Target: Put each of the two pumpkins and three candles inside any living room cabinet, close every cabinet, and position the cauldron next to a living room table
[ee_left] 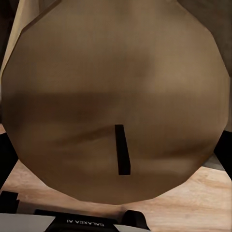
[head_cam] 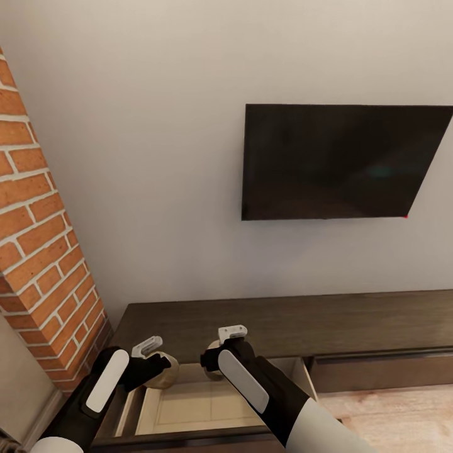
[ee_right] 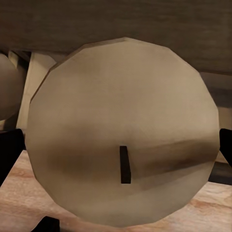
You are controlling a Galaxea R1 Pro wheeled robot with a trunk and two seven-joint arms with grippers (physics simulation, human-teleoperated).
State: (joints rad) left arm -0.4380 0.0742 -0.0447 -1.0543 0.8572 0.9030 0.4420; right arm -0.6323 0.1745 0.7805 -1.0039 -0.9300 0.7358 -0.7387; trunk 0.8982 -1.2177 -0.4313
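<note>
The cabinet (head_cam: 296, 321) is a long, low dark-brown unit against the wall, and its left drawer (head_cam: 195, 409) is pulled out, showing a pale inside. My left gripper (head_cam: 153, 360) is shut on a round tan candle (head_cam: 163, 372) above the drawer's back left part. From the left wrist, that candle (ee_left: 116, 96) is a big disc with a black wick. My right gripper (head_cam: 217, 358) is shut on another candle (head_cam: 212, 370) over the drawer's back middle, and its pale top (ee_right: 121, 130) faces the right wrist camera. The pumpkins, cauldron and table are out of view.
A red brick column (head_cam: 38, 239) stands close at the left. A dark flat TV (head_cam: 340, 160) hangs on the white wall above the cabinet. The right drawer front (head_cam: 384, 371) is shut. Pale wood floor (head_cam: 390, 415) lies to the right of my right arm.
</note>
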